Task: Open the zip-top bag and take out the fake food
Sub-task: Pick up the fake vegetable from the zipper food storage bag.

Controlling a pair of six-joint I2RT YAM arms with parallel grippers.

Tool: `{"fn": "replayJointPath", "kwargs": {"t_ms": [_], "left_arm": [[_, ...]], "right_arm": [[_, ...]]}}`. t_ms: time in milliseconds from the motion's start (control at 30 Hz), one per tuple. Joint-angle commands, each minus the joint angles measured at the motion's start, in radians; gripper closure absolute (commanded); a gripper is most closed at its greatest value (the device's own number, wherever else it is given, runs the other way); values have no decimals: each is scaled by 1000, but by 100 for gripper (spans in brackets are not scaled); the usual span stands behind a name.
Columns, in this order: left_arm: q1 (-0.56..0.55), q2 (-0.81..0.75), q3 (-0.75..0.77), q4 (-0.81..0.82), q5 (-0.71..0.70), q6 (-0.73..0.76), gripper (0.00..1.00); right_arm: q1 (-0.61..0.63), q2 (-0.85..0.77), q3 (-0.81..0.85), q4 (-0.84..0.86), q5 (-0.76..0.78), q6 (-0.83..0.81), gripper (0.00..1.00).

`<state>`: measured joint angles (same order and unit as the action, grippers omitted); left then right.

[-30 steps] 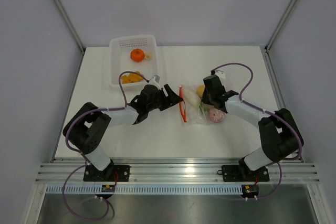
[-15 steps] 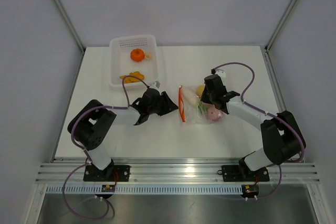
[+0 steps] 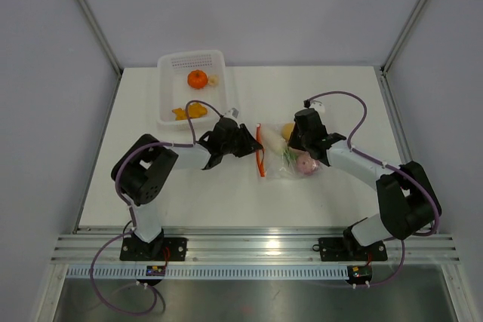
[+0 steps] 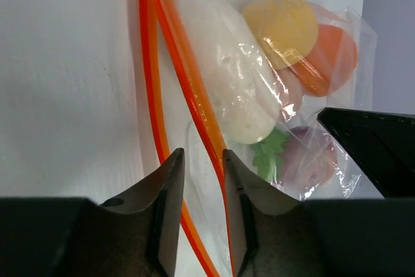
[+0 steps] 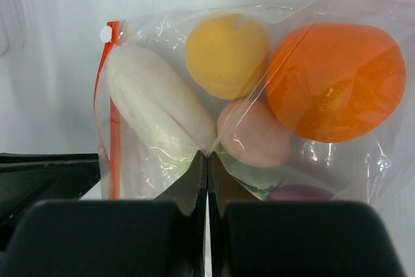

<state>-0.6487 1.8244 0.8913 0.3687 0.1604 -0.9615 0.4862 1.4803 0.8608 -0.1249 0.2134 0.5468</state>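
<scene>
Mid-worktop (image 3: 339,96): bag (image 3: 279,167), zipper strip (image 4: 178,50) along its 9 o'clock edge, holding radish (image 4: 233,89), yellow ball (image 4: 285,27), orange (image 5: 337,82), pink piece (image 5: 253,134), onion (image 4: 311,157). Left claw (image 4: 201,154) narrowly apart astride one strip; right claw (image 5: 206,155) pinched together on bag film. Basket (image 3: 162,88) at 11 o'clock holding tangerine (image 3: 197,78), yellow pieces (image 3: 189,111).

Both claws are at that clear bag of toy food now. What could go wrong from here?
1. The left gripper has its jaws around the zipper, whose two orange lips lie close together; closing might clamp both and keep the zip-top bag shut.
2. The right gripper is shut on thin film only, which could slip out under pull.
3. The fake food is round; freed pieces may roll off the table.
</scene>
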Motion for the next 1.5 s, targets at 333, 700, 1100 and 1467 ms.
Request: {"fn": "replayJointPath", "kwargs": {"t_ms": [333,700,1100,1467], "left_arm": [[0,-40,-98,140,-2,-29,89],[-11,24,-62,234,62,-49,94],[-58,92,-100,358,108,-94,84],[-68,36,-193,592,94,-117,68]], "right_arm": [[9,-48,-11,45,-22,8,100],[9,-46,-17,54,-43,18,100],[9,-58,-37,79,-77,24,100],[9,-54,-46,91,-95,36,100]]}}
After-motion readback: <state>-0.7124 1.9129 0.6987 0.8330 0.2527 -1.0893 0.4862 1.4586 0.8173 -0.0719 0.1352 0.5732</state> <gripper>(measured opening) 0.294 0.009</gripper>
